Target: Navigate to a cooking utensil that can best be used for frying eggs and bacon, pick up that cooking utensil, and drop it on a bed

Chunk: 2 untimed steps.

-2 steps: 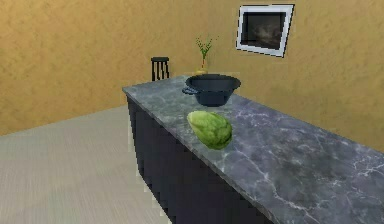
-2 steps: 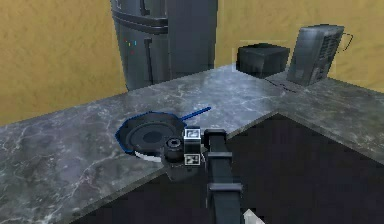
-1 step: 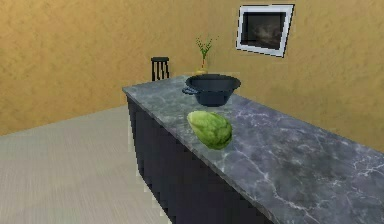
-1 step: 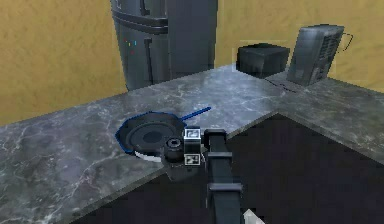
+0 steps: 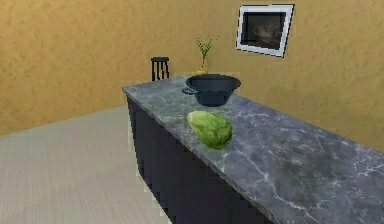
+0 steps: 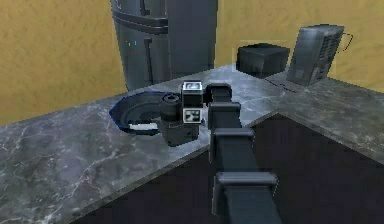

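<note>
The dark blue pan lies on the grey worktop near its far edge, in front of a tall grey fridge. The gripper sits right at the pan, so whether it grasps anything cannot be told.

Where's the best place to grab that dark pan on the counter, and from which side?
Probably the short handle at the rim of the pan, from above: the bowl looks too wide to span, and it sits upright on the counter.
</note>
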Tool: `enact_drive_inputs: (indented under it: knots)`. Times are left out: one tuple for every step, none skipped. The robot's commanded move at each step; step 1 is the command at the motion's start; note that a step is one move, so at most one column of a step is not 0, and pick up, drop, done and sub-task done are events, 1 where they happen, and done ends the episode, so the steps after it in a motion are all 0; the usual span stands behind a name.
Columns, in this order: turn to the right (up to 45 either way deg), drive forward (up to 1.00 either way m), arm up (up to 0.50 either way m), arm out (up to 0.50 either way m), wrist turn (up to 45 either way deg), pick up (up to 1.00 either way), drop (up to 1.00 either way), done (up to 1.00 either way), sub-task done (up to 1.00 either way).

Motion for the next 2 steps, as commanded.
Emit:
enact_drive_inputs:
  knots:
    - [0.0, 0.00, 0.02, 0.00, 0.0, 0.00, 0.00, 0.00, 0.00]
    - [0.0, 0.00, 0.00, 0.00, -45.0, 0.00, 0.00, 0.00, 0.00]
